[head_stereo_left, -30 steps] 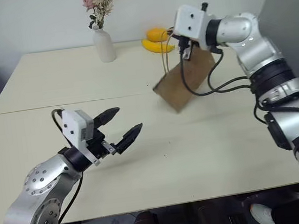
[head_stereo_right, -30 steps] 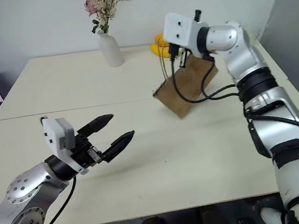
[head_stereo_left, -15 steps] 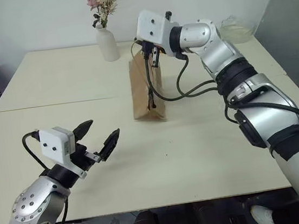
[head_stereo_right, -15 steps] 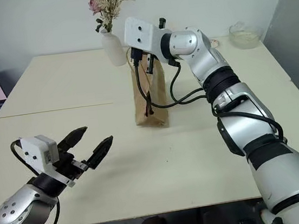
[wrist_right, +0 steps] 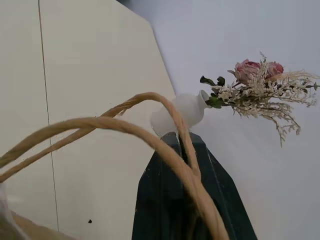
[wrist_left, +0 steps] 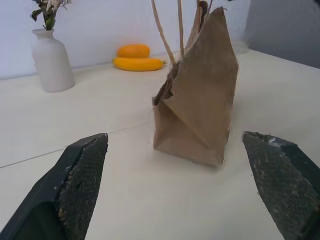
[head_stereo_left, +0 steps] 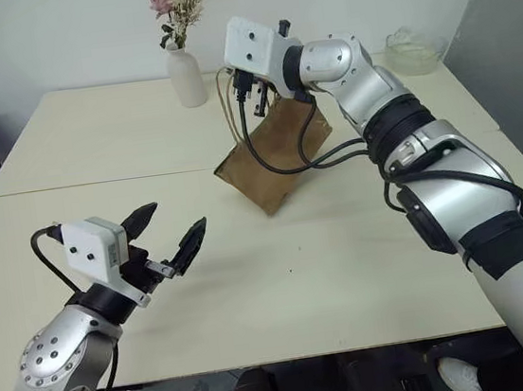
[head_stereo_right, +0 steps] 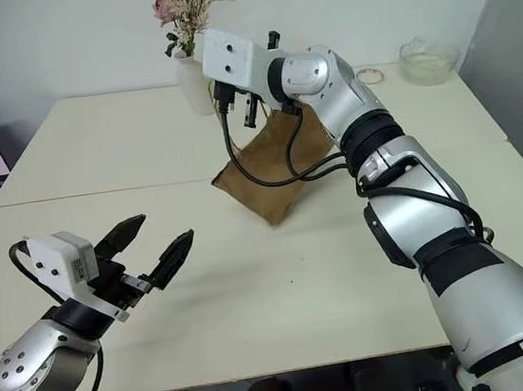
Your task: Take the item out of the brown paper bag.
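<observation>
The pale cream worktop [head_stereo_left: 364,250] meets a white wall, carrying a white vase [head_stereo_left: 186,79]. The right gripper [head_stereo_left: 247,94], pressed together, pinches the brown paper bag [head_stereo_left: 276,156] by its handles; the left gripper [head_stereo_left: 166,236] is spread.

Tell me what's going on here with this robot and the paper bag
The right gripper is shut on the twisted handles of the brown paper bag and holds it up, tilted, with one bottom corner at the table. The left gripper waits open near the table's front, pointed toward the bag and apart from it. Nothing has come out of the bag yet; its contents are hidden. A white vase of dried flowers stands behind, with a banana and an orange fruit further back.
</observation>
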Controlling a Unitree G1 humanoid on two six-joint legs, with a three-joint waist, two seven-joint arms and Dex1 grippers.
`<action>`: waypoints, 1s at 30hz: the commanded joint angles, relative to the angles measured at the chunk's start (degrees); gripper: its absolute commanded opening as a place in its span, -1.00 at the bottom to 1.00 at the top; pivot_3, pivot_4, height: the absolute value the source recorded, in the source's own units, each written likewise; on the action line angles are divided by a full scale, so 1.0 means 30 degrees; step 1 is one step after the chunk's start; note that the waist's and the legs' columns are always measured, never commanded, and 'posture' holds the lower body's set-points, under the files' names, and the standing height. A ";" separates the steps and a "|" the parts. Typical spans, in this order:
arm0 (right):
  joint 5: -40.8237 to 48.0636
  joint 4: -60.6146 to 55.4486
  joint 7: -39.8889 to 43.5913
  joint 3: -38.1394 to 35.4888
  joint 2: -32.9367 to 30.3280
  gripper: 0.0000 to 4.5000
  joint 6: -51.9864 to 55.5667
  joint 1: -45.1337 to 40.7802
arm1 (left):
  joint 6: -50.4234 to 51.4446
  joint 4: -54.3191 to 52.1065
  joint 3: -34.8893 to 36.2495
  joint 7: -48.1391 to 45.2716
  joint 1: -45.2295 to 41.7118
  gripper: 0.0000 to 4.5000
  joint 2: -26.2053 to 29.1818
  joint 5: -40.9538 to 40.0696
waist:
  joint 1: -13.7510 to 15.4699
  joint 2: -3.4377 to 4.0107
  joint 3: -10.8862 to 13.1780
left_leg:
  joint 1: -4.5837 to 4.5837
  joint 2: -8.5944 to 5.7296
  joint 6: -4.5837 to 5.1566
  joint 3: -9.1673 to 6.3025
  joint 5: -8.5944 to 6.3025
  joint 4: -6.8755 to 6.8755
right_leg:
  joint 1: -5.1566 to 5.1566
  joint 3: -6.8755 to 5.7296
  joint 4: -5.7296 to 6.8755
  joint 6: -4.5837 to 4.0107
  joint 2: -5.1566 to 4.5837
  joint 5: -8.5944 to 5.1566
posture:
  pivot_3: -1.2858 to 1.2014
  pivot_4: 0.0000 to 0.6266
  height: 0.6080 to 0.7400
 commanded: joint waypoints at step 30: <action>0.1579 0.0903 0.0896 -0.3046 -0.0367 -0.98 0.2756 -0.1072 | -0.0379 0.0593 0.0251 -0.0346 -0.2150 1.00 0.0769 0.0544 | -0.0049 -0.0001 -0.0001 | 0.0005 -0.0002 -0.0001 0.0000 0.0001 0.0002 | 0.0000 0.0002 0.0018 -0.0002 -0.0001 0.0003 | 0.03 -0.52 1.00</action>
